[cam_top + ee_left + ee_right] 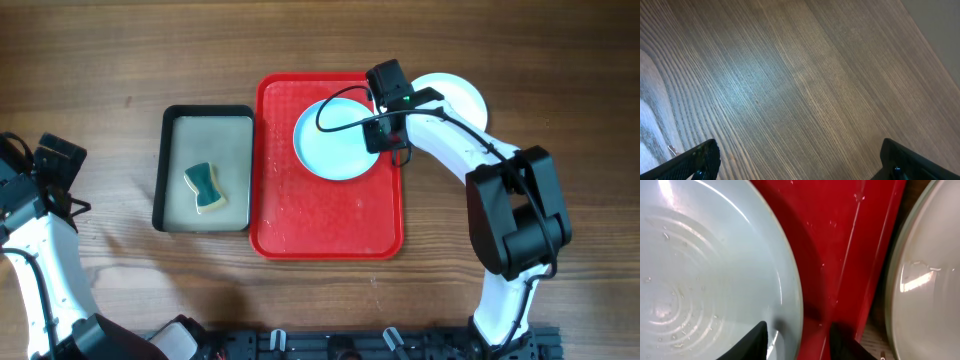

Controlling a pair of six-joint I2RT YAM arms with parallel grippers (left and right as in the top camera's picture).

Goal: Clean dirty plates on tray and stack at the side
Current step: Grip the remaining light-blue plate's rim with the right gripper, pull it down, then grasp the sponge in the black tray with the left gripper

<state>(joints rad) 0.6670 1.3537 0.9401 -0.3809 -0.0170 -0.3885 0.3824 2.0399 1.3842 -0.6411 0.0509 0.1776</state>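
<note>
Wood-grain table [120, 60] all round, and we start at the near edge. Closest in lies the red tray [320, 225], its long axis running away from the robot, its near half bare and speckled with droplets. Left of it, just beside, sits the black basin [160, 170] with a sponge [205, 187] inside. Out wide, the left gripper [800, 162] hangs over bare wood, fingers spread full.

Further back, the action: the mint-blue plate [335, 145] lies flat and face up in the tray's far right part. It is round, so no long axis to speak of; its well faces straight up. The right gripper [800, 342] straddles that plate's right rim, one finger over the well, one over the tray floor, parted with a visible gap, nothing pinched.

Furthest off, the white plate [460, 98] rests on the table just past the tray's right rim.

Danger, as I read it: a wet, glossy rim could slide out of narrow fingers. A one-sided lift could tip the plate and snag the tray's raised rim. Swing wide and it clips that white plate.
</note>
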